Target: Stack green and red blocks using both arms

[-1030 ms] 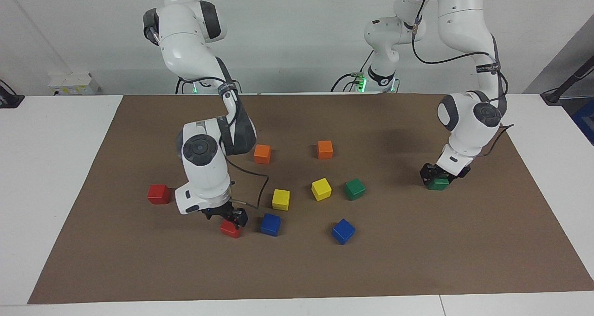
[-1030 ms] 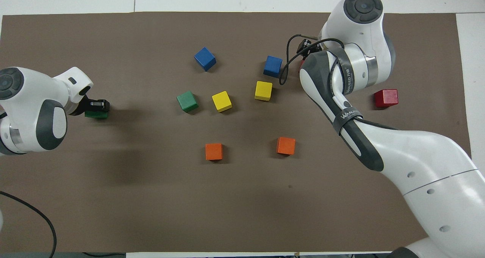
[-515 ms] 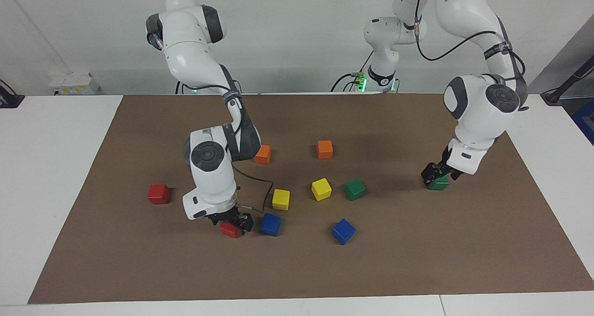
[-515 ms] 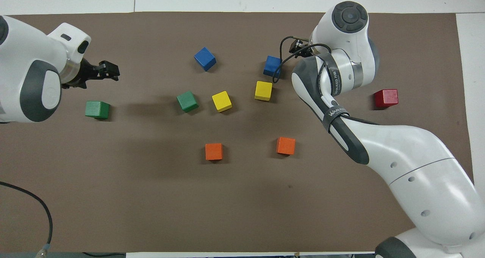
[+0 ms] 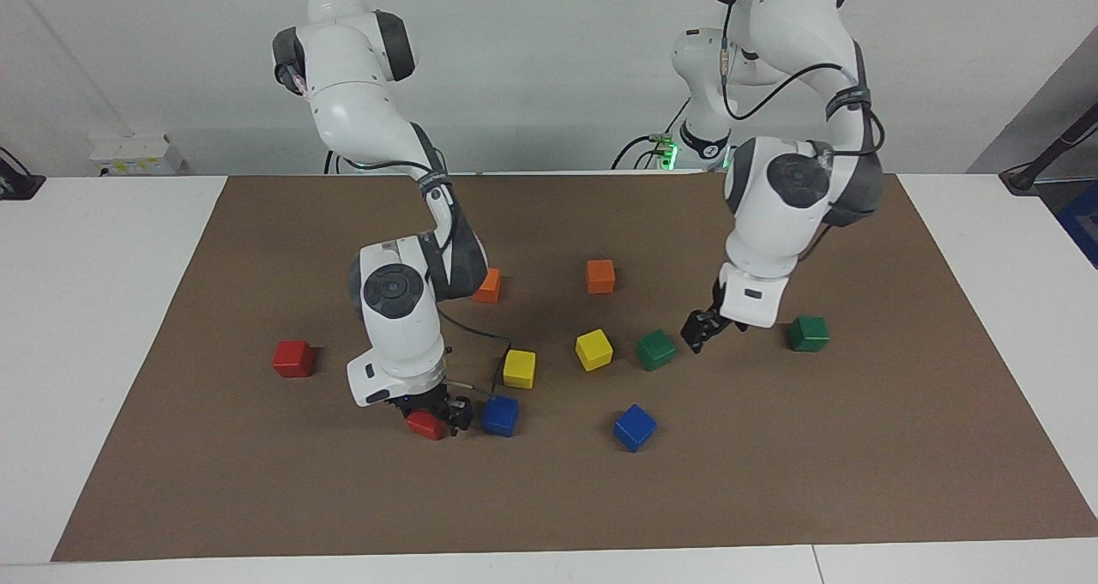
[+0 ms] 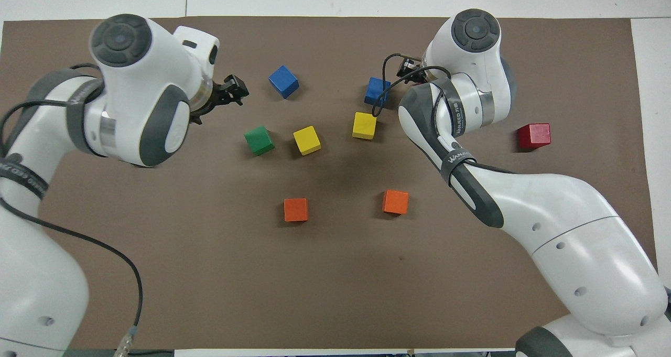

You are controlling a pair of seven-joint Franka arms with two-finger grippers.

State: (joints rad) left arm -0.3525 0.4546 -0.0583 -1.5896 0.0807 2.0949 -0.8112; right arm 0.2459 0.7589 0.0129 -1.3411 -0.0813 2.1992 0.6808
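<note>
Red block (image 5: 426,425) sits inside the closing right claw (image 5: 437,419) on the surface beside blue cube (image 5: 500,415), not yet gripped; left claw (image 5: 699,331), open and empty, hangs beside green block (image 5: 656,349), lining up.

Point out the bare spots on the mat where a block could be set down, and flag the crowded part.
Bare mat lies between the two orange blocks and the robots' edge. Another open patch sits between the lone red block and the mat's end. It is crowded around the yellow blocks, blue blocks and the green block.
</note>
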